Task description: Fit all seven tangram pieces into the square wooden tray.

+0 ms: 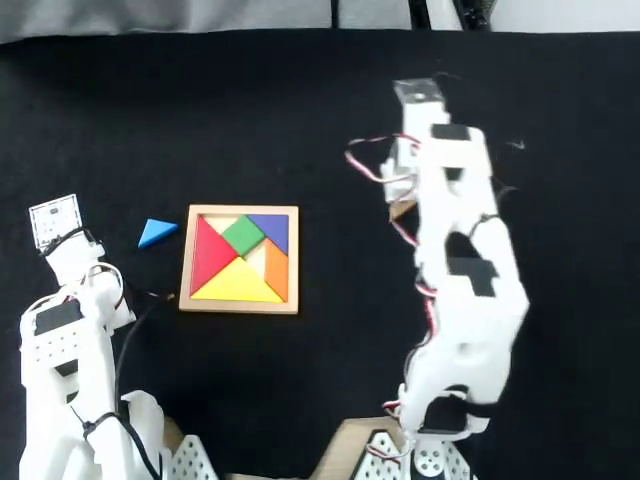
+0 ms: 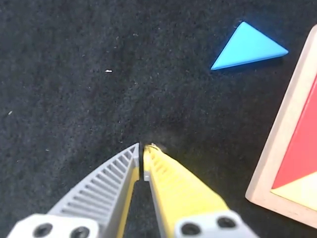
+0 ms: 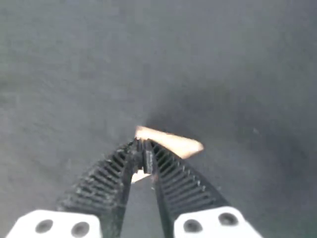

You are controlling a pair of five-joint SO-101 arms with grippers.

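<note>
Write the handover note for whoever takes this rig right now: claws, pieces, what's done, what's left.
Left claw: shut, empty, low over the black cloth, near the light blue triangle, which lies just outside the tray.
Right claw: shut, empty, just over a pale triangle, off to the tray's other side.
Tray: red triangle, green square, dark blue piece, orange piece and yellow triangle are seated; bare patch near the middle.
Done: five in. Left: the pale and the light blue triangles.
</note>
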